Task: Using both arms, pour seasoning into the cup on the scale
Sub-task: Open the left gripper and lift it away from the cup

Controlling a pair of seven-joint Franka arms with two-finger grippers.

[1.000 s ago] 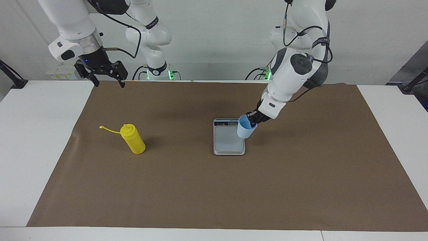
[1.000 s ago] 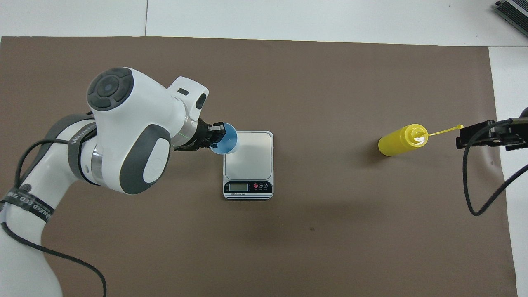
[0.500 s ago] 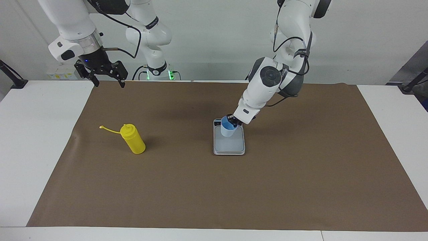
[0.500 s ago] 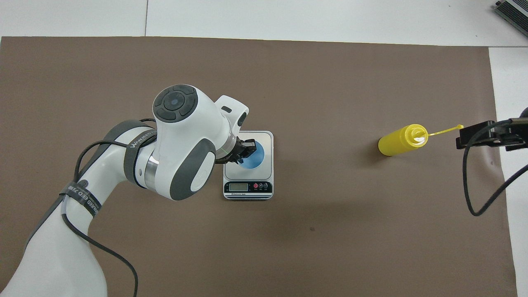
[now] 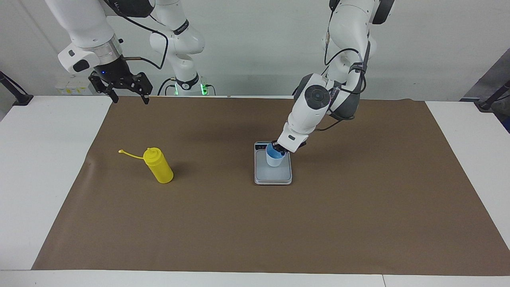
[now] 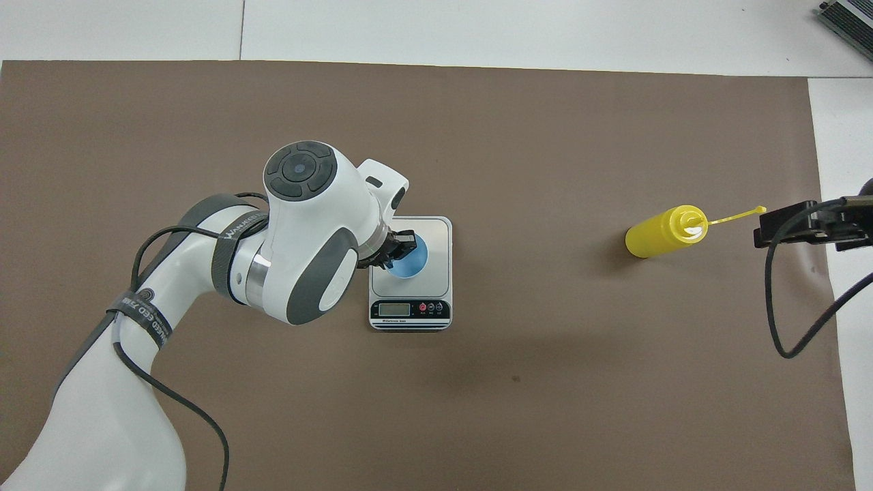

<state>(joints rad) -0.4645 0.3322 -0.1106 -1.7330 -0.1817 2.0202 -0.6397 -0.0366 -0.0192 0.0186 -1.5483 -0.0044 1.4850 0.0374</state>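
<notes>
The left gripper (image 5: 279,149) pinches the rim of the cup (image 5: 275,158), with 1 finger inside the cup and 1 outside. The cup stands upright on the scale (image 5: 273,174), near the middle of its plate. The left arm (image 5: 314,103) bends down from high up, and its wrist tips toward the cup from the side of the left arm's end of the table. The scale sits in the middle of the brown mat (image 5: 358,207). The seasoning (image 5: 158,165) stands on the mat, well apart from the scale, toward the right arm's end of the table, with its cap strap sticking out sideways. The right gripper (image 5: 126,95) waits up in the air over the right arm's end of the mat, with its 2 fingers spread apart and holding nothing.
</notes>
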